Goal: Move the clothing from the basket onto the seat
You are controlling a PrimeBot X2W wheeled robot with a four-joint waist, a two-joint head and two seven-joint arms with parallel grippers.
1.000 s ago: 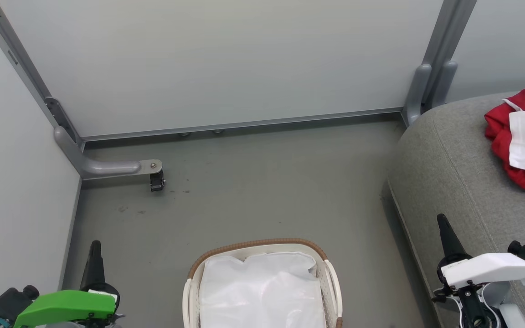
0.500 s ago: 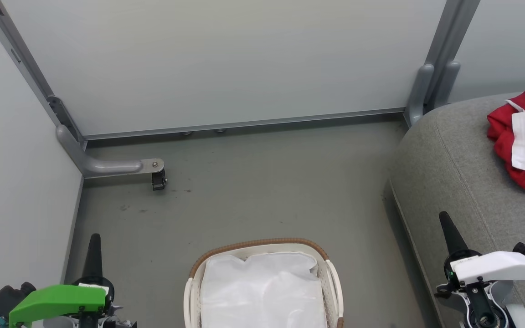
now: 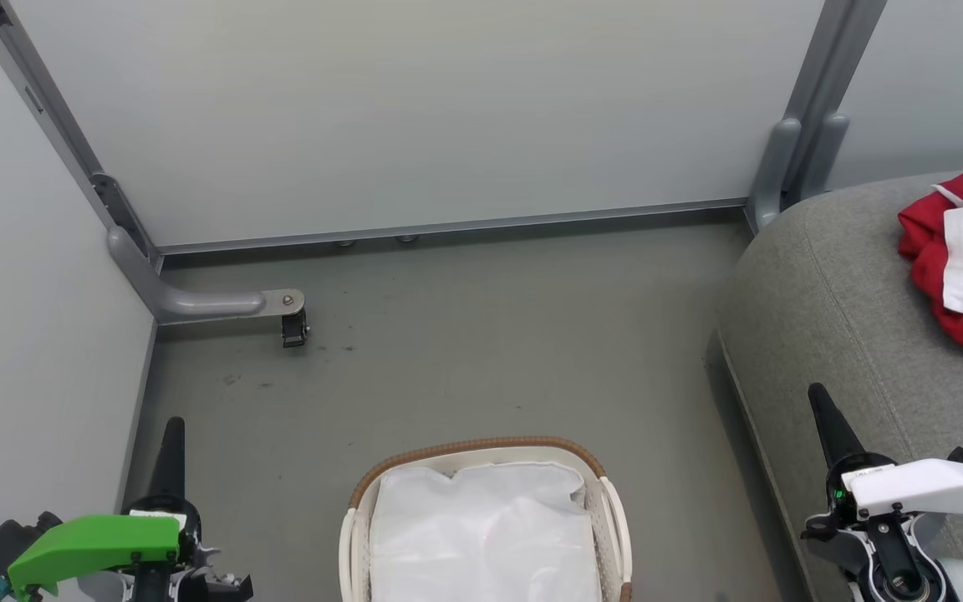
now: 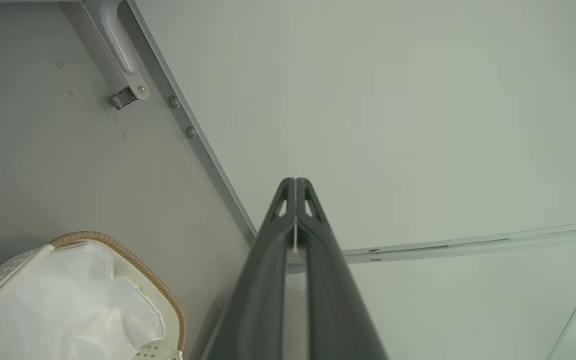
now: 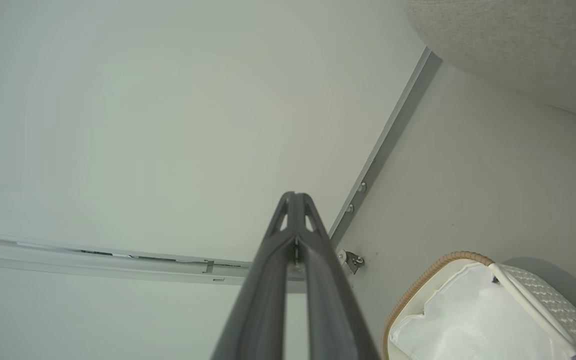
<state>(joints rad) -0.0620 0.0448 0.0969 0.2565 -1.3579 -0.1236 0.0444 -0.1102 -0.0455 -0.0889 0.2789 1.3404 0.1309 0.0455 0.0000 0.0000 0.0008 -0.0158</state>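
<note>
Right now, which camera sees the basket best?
The head view. The basket sits front and centre there, with its brown rim, both side handles and the white liner inside, though the bottom edge cuts it off. Each wrist view catches just one end of it in a lower corner.

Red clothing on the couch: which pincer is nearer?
Right. The right pincer is at the couch cushion's front edge, below the red clothing; the left pincer is left of the basket, by the wall.

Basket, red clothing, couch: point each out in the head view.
basket [image 3: 481, 442]: head view, far brown rim.
red clothing [image 3: 920, 251]: head view, red fabric left of the white panel.
couch [image 3: 824, 293]: head view, bare grey cushion.
</note>
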